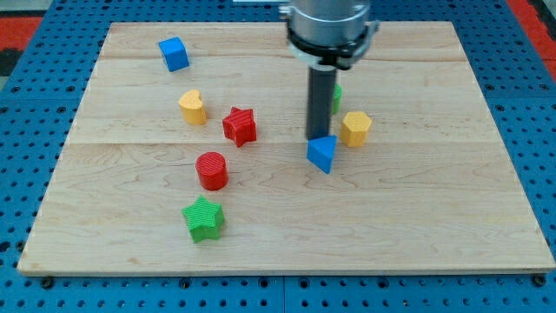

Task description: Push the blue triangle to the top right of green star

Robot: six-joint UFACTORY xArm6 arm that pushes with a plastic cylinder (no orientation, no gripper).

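You are looking down at a pale wooden board [287, 252] that is filling most of the frame, its planks running left to right with seams showing across the upper and middle parts. Even, soft light is falling on it, leaving only short, faint shadows. Around the board, a blue perforated surface [35, 96] is showing along the left, right and bottom edges, dotted with regular rows of small holes. In the upper left and upper right corners of the frame, patches of red [532, 16] are peeking in beyond the blue.
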